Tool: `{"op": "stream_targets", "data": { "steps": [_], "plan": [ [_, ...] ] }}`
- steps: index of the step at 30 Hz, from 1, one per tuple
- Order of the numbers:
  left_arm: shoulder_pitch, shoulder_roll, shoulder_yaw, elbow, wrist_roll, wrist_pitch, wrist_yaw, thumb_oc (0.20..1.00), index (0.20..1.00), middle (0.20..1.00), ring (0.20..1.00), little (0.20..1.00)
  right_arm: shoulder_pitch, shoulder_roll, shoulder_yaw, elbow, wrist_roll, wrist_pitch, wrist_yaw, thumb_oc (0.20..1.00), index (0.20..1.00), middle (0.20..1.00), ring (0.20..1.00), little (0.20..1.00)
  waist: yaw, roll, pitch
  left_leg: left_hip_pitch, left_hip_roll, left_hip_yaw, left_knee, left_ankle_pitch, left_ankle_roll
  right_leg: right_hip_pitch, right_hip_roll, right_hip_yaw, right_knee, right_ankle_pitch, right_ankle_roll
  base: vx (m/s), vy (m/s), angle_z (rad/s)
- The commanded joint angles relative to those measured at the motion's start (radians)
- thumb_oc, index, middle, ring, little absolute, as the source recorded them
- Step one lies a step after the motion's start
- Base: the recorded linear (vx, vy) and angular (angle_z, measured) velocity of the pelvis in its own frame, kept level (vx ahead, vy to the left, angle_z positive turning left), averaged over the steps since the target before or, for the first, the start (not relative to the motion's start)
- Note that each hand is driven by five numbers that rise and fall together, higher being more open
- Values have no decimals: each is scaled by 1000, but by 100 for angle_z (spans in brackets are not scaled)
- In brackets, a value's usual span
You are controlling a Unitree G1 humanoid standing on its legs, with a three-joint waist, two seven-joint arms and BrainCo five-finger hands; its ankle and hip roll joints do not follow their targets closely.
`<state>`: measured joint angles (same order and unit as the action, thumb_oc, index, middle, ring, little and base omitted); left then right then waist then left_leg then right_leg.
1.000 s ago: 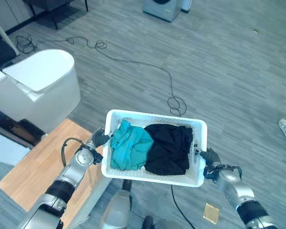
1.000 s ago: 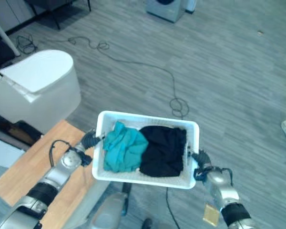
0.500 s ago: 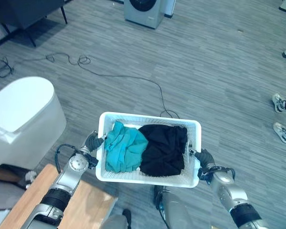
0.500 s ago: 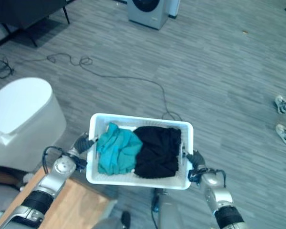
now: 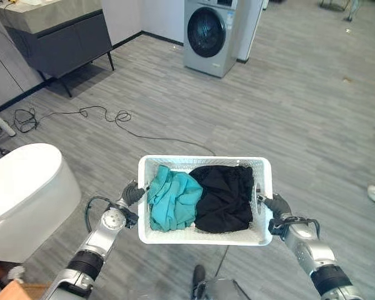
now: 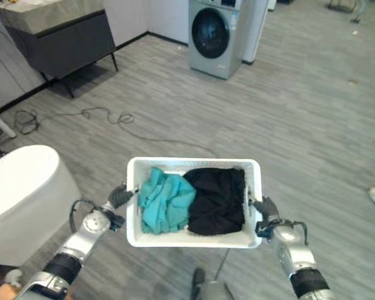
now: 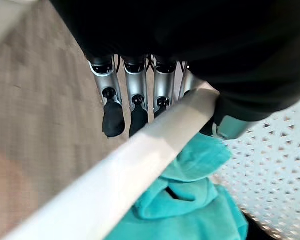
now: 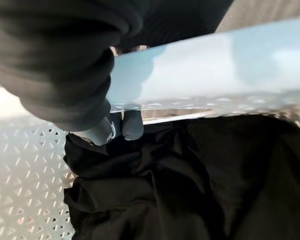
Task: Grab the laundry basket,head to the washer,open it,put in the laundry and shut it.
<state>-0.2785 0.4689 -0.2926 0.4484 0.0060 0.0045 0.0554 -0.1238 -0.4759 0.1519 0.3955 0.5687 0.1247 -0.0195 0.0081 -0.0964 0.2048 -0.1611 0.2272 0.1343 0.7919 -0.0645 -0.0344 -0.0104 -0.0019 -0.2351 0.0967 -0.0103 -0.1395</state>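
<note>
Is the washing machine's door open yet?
No, the washing machine stands across the floor with its round door closed, while the laundry basket is held well short of it.

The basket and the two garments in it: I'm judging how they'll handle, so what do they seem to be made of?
Basket: looks like rigid white plastic, with perforated walls and a smooth rim.
Teal garment: soft matte fabric, bunched in thick folds, possibly terry or knit.
Black garment: thinner-looking matte cloth, crumpled; the fibre is unclear.
</note>
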Motion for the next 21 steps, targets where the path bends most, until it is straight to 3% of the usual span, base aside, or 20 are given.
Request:
{"op": "stream_targets", "data": {
  "steps": [1,2,3,5,9,12,13,14,15,16,17,18,19,21],
  "plan": [
    [-101,115,71,15,-51,-25,56,200,200,200,200,200,33,-86,-33,-135,60,-88,68,200,200,200,200,200,47,21,-33,-25,-24,10,-267,81,-10,49,-68,8,-14,-32,180,194,23,-14],
    [-125,116,58,24,-52,-27,61,200,200,200,200,200,34,-88,-34,-139,61,-90,65,200,200,200,200,200,60,21,-30,-51,-46,5,-367,83,-12,62,-65,9,-12,-44,183,424,47,-19],
    [-161,118,34,50,-54,-30,71,200,200,200,200,200,30,-89,-32,-136,60,-98,62,200,200,200,200,200,92,36,-23,-73,-91,-49,-566,151,-28,101,-46,11,-11,-65,190,489,40,-13],
    [-181,118,15,56,-58,-30,74,200,200,200,200,200,10,-82,-26,-118,67,-115,53,200,200,200,200,200,123,46,-18,-116,-138,-111,-735,198,-41,151,-25,19,-20,-100,187,401,15,-11],
    [-173,122,15,46,-64,-26,73,200,200,200,200,200,-37,-43,3,-81,71,-122,46,200,200,200,200,200,166,44,-17,-181,-150,-116,-813,236,-49,226,-6,52,-23,-162,191,444,53,-25],
    [-153,138,25,42,-39,-26,65,200,200,200,200,200,-36,-20,16,-85,65,-113,57,200,200,200,200,200,185,33,-46,-178,-121,-63,-739,264,-30,281,-15,80,-5,-207,198,560,198,-40],
    [-134,154,39,31,-29,-28,63,200,200,200,200,200,-16,-2,9,-104,62,-110,69,200,200,200,200,200,196,11,-69,-182,-128,-50,-665,254,-16,288,-48,88,47,-189,221,552,229,-54],
    [-133,155,39,29,-29,-28,62,200,200,200,200,200,-14,-1,9,-106,61,-110,69,200,200,200,200,200,197,9,-71,-183,-129,-47,-661,251,-15,287,-51,89,49,-191,222,707,337,-56],
    [-121,172,46,15,-21,-25,63,200,200,200,200,200,6,19,-3,-111,56,-110,75,200,200,200,200,200,198,-23,-91,-174,-160,-22,-600,201,17,263,-103,89,159,-75,269,346,184,-35],
    [-121,172,46,15,-21,-25,63,200,200,200,200,200,6,19,-3,-111,56,-110,75,200,200,200,200,200,198,-23,-92,-175,-160,-22,-600,201,17,262,-102,89,159,-75,269,513,284,-26],
    [-121,180,43,11,-2,-25,63,200,200,200,200,200,16,27,-9,-104,50,-110,80,200,200,200,200,200,191,-37,-90,-157,-177,-10,-589,169,34,242,-126,92,243,16,296,383,279,-4],
    [-123,190,37,-15,10,-24,62,200,200,200,200,200,19,34,-24,-97,33,-110,71,200,200,200,200,200,170,-33,-82,-117,-181,12,-583,122,61,175,-139,95,413,132,321,483,354,-8],
    [-121,190,39,-22,10,-23,64,200,200,200,200,200,20,35,-28,-98,25,-111,70,200,200,200,200,200,161,-21,-81,-89,-173,18,-591,108,70,142,-140,81,462,160,327,307,253,14],
    [-120,190,40,-22,11,-23,64,200,200,200,200,200,20,34,-28,-98,25,-110,70,200,200,200,200,200,162,-21,-81,-89,-174,20,-591,108,71,138,-142,83,468,157,328,244,125,29]
  ]
}}
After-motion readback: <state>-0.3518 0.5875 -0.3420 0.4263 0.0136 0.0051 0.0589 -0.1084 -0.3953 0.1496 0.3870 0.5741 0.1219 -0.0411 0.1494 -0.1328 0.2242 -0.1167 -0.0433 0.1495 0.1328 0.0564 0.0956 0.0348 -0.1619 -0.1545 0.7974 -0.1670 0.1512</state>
